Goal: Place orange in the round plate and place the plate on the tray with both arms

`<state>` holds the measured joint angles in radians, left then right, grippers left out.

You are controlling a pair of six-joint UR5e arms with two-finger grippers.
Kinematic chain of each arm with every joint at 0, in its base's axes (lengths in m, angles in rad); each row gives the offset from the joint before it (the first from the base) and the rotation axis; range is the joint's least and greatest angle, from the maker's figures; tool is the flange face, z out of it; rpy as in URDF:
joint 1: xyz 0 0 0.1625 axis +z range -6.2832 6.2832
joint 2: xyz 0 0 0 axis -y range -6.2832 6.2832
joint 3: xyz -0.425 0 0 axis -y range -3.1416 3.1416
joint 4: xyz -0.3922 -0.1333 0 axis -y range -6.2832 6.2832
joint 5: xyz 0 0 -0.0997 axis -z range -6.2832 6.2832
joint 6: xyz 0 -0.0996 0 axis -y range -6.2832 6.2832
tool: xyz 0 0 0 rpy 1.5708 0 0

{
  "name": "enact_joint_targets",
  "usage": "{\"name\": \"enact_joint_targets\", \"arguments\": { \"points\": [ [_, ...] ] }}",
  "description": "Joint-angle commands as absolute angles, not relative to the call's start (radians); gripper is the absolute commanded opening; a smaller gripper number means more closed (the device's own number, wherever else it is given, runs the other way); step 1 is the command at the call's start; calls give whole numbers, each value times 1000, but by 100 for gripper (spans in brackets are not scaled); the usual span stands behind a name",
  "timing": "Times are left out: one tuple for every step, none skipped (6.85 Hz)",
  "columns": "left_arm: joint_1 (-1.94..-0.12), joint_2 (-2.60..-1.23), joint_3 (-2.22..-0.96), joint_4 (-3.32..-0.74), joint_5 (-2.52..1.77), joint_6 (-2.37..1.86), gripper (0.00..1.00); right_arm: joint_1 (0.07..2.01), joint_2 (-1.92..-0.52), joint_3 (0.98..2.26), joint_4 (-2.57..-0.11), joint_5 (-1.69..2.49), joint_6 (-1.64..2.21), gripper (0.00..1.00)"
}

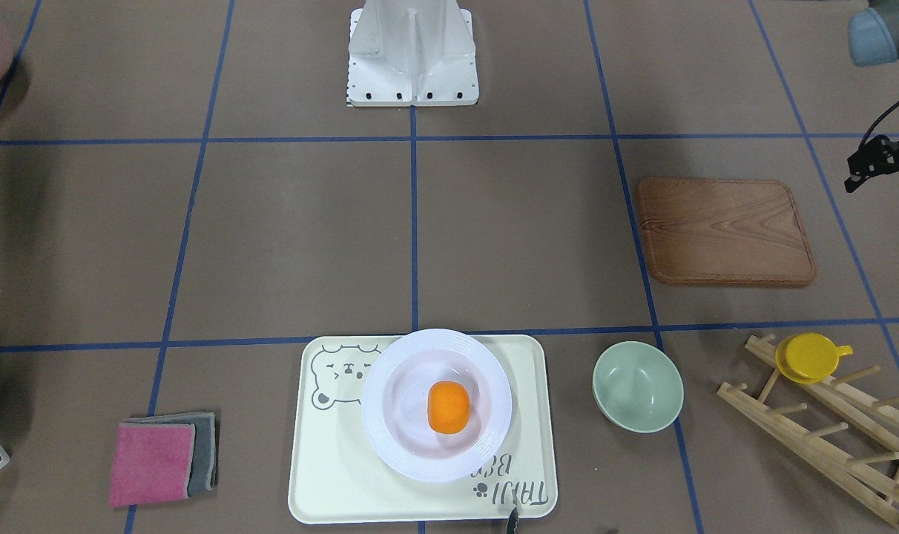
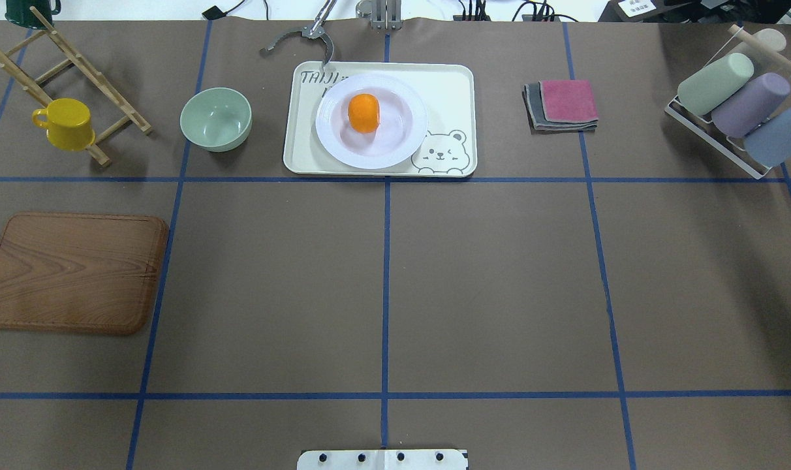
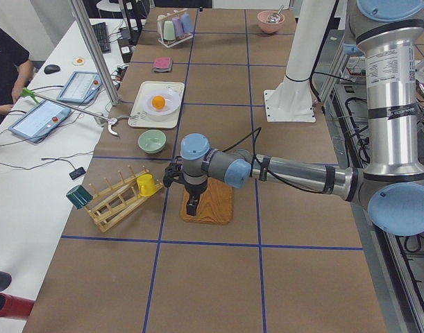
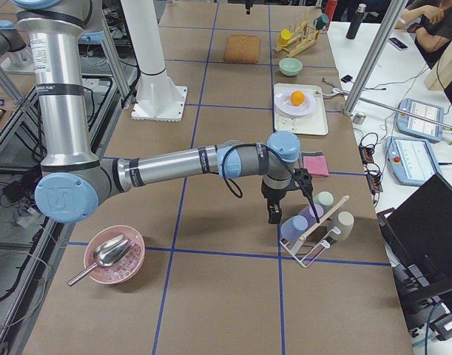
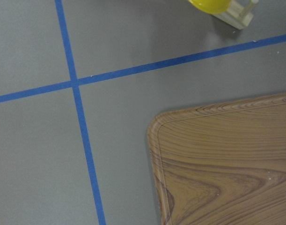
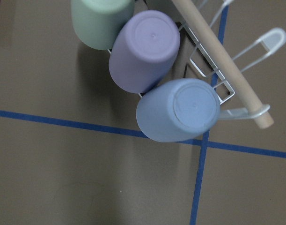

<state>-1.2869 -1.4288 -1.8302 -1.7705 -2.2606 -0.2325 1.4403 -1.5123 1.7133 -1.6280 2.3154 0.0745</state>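
Step in hand: judged to be the close of the task. The orange [image 1: 448, 406] is seen lying in the well of the round plate [image 1: 371, 415]. The plate is set on the tray [image 1: 331, 475], at the worktop's [image 2: 487, 287] edge away from the robot's base. Both placements are taken as done.

Position: the plate sits inside the tray's outline in the overhead view. It is nearer the long side that faces the robot, and part of the bear drawing and of the lettering is covered.

Arms: the left arm [image 3: 295, 173] is held over the wooden board [image 1: 724, 230], and the right arm [image 4: 174, 161] is held by the cup rack [image 4: 314, 229]. Both are well apart from the tray. Nothing is seen between either set of jaws. The left jaws are apart, though they are cut off at the edge of the front-facing view. The right jaws are apart too.

Next move: no further grasp is judged to be called for. The arms need only be kept clear of the tray.

Appearance: the orange is small, bright and matte, and slightly off the plate's middle. The plate is white and glossy, with a ridged rim. The tray is cream, with rounded corners.
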Motion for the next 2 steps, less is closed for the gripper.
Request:
{"name": "enact_joint_targets", "arguments": {
  "points": [
    [-1289,-1428,-1829,-1770,-2261,-235,99,1443,-1523,1715,-1628,2327,74,100],
    [-1289,-1428,-1829,-1772,-2261,-235,99,1443,-1525,1715,-1628,2326,74,100]
  ]
}}
